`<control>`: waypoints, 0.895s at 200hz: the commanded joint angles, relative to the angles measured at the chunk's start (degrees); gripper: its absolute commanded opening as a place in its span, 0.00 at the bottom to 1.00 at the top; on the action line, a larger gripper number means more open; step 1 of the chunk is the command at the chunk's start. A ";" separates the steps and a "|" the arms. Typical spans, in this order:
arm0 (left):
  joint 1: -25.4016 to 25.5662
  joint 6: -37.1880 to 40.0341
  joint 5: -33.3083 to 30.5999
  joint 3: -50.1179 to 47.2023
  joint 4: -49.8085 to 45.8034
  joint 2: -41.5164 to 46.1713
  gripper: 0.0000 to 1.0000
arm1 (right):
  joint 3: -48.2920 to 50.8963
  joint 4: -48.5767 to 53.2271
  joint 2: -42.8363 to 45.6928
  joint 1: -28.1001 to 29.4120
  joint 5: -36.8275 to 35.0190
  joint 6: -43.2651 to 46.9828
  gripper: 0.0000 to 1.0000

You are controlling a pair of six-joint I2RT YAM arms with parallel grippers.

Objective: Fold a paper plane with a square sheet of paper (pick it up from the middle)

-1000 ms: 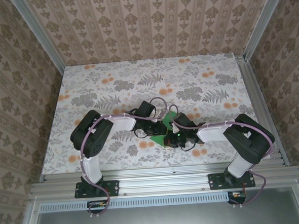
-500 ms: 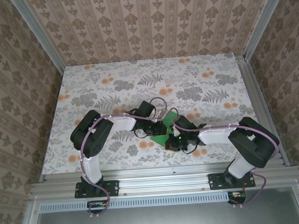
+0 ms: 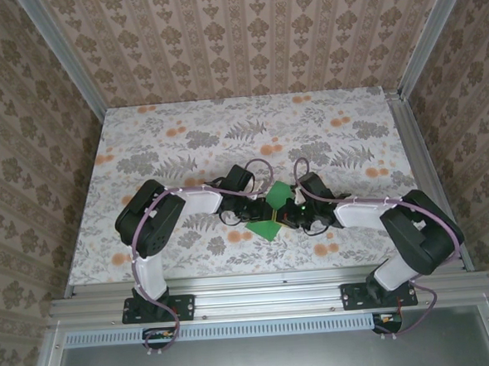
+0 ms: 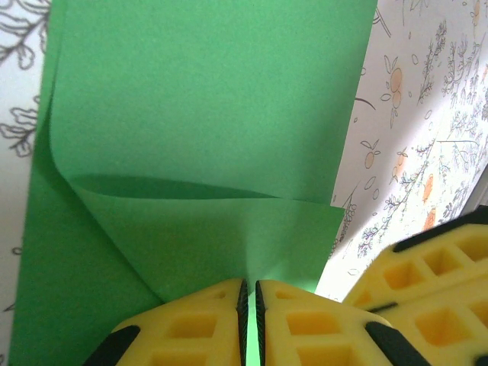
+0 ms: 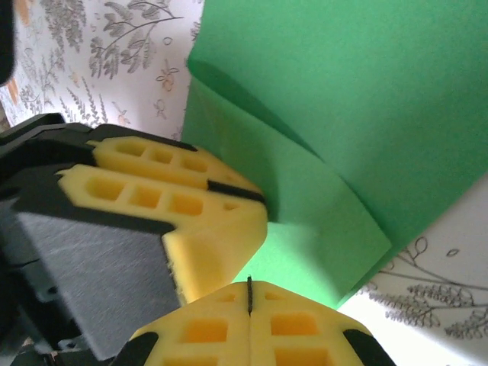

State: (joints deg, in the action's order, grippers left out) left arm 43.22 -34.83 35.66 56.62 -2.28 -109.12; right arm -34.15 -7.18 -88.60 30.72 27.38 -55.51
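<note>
Top cam: paper sheet [image 3: 268, 228] on the desk [image 3: 183, 129], centre, near the front edge. Left arm [image 3: 197, 201] and right arm [image 3: 364, 212] meet wrist to wrist over it and cover part of it.

Left wrist cam: left fingers [image 4: 191, 324] closed down to a thin slit with green showing in it, so they're not pinching the sheet [image 4: 213, 114]. Sheet is doubled over, with a soft curved crease on its left side. Right fingers [image 4: 427, 267] sit just beside its right edge.

Right wrist cam: right fingers [image 5: 305, 328] fully closed, seam tight, tips at the sheet's [image 5: 328, 91] near edge. Can't tell if any paper is caught. Left fingers [image 5: 191, 206] are right next to them, against the folded layer.
</note>
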 commanded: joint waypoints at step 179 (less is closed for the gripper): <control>-4.21 -2.61 -5.51 -0.12 -1.32 -0.95 0.16 | -2.86 11.59 -7.73 -1.54 -3.95 11.73 0.02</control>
State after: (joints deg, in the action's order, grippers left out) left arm 40.80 -36.88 35.79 56.53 -1.85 -109.03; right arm -37.82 -3.84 -94.67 29.19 27.57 -46.02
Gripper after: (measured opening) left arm 0.158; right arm 0.067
